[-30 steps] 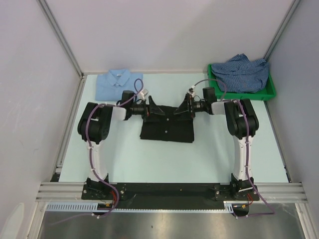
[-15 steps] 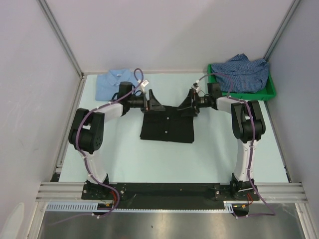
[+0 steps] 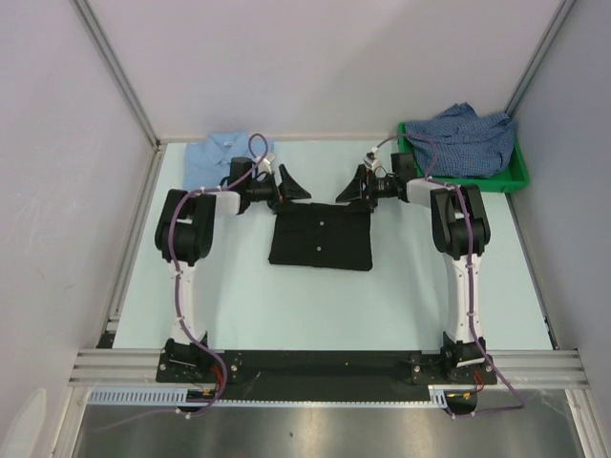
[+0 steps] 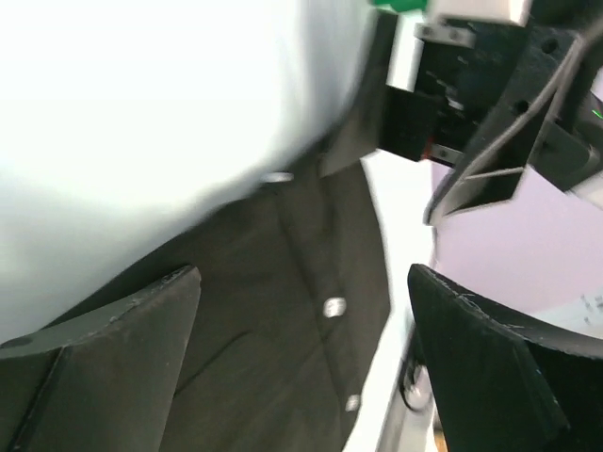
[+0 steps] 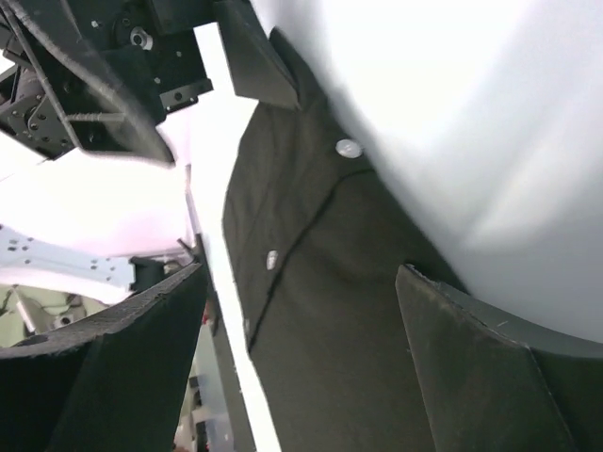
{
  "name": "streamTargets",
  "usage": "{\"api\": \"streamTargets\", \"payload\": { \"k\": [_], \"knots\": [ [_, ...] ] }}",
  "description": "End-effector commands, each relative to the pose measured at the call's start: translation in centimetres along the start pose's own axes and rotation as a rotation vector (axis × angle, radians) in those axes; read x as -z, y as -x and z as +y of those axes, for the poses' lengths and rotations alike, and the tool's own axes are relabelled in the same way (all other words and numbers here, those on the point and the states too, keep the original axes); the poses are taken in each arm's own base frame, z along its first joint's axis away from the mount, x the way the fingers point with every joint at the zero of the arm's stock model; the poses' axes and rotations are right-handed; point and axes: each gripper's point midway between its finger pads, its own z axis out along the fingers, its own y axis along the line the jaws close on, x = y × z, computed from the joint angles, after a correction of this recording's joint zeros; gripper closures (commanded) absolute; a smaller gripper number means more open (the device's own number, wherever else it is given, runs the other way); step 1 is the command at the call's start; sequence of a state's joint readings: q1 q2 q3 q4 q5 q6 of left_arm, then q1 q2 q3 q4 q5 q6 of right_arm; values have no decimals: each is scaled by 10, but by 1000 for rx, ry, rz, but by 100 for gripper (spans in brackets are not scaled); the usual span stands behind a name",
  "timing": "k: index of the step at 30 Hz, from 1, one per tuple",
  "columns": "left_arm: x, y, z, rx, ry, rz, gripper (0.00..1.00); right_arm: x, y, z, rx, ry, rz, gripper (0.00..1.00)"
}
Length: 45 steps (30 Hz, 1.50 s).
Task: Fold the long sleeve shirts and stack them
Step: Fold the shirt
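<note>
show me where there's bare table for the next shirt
Widest bare table lies between the folded black button-up shirt and the arm bases. A narrower strip runs between the folded light blue shirt and green plastic bin. Crowded: left hand and right hand beyond the black shirt's far edge.

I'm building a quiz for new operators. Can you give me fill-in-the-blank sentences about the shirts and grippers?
The left gripper and right gripper both have ____ jaws.
The middle shirt, nearest them, is ____.
The checked shirt lies crumpled in the green ____.
The light blue shirt lies folded on the ____ arm's side.
Missing words: open, black, bin, left.
</note>
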<state>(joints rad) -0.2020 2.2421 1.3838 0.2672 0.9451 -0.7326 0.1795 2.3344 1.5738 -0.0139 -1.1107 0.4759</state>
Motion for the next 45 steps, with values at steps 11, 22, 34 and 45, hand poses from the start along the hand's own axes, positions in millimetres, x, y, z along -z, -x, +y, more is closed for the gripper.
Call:
{"api": "streamTargets", "payload": {
  "k": [11, 22, 34, 45],
  "knots": [
    [110, -19, -41, -181, 103, -148, 1, -9, 56, 17, 563, -319, 65, 14],
    [200, -28, -20, -128, 282, -332, 0, -29, -68, 102, 1016, -319, 344, 33],
    [235, -25, -3, -101, 329, -412, 1, -119, -161, 101, 1363, -321, 512, 58],
    [256, -41, 10, -89, 380, -419, 0, -147, -192, 69, 1490, -344, 600, 57]
  ]
}}
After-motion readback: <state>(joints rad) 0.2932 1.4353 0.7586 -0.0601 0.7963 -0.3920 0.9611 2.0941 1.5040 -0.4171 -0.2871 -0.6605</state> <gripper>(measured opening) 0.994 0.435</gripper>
